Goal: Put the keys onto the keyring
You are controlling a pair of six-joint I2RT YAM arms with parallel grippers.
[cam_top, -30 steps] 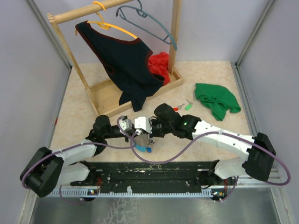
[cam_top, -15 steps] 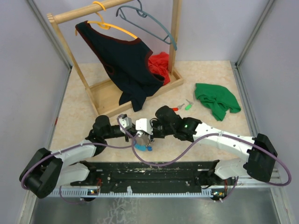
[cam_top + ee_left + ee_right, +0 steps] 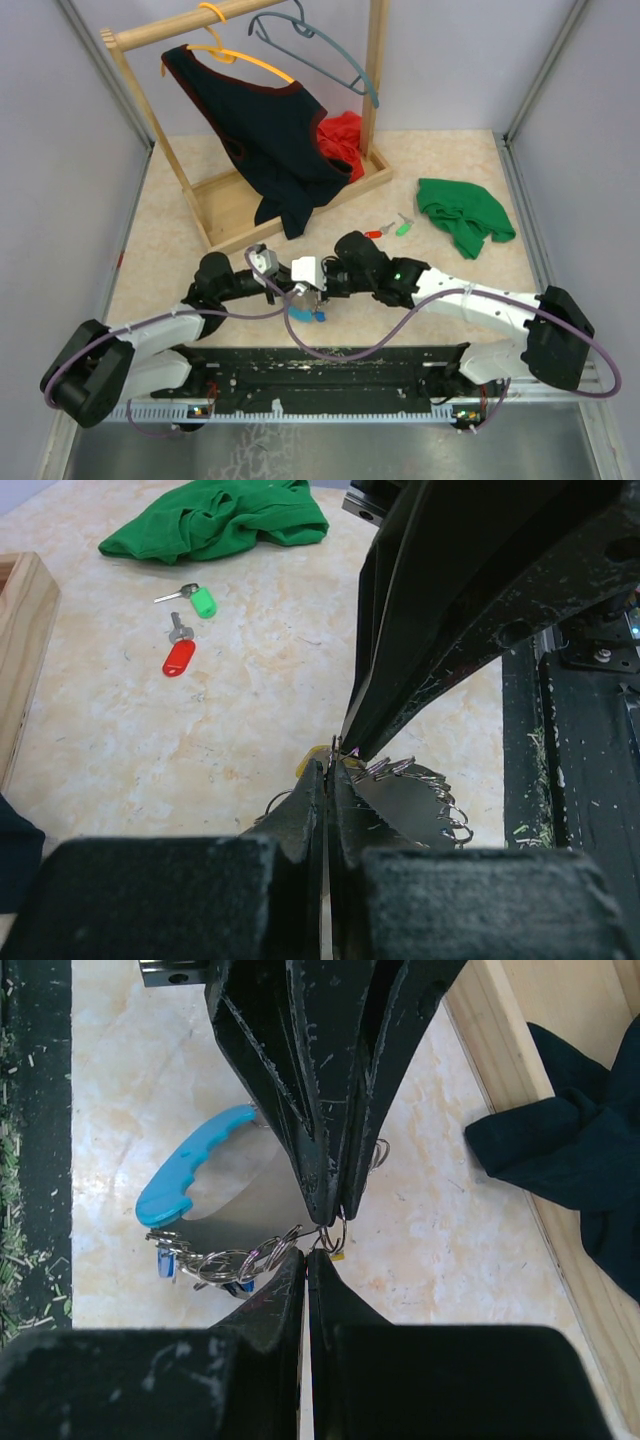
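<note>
The keyring, a light-blue curved plastic band [image 3: 190,1175] joined to a dark grey wire coil [image 3: 232,1258], hangs from the claws above the beige table [image 3: 180,250] just beside the black rail [image 3: 330,360] at the near edge. From above, the band [image 3: 300,315] has its long axis roughly along that edge. The coil trails from its lower end toward the claw tips, carrying a blue-capped key [image 3: 160,1265]. The left claw [image 3: 328,772] and the right claw [image 3: 305,1257] are each pressed together, tip to tip over the coil; a yellow cap [image 3: 338,1253] shows there. A red-capped key [image 3: 180,658] and a green-capped key [image 3: 203,602] lie loose well beyond, near the crumpled green cloth [image 3: 220,520]. Bare table lies between, bounded on the left by the wooden rack base [image 3: 20,650]
</note>
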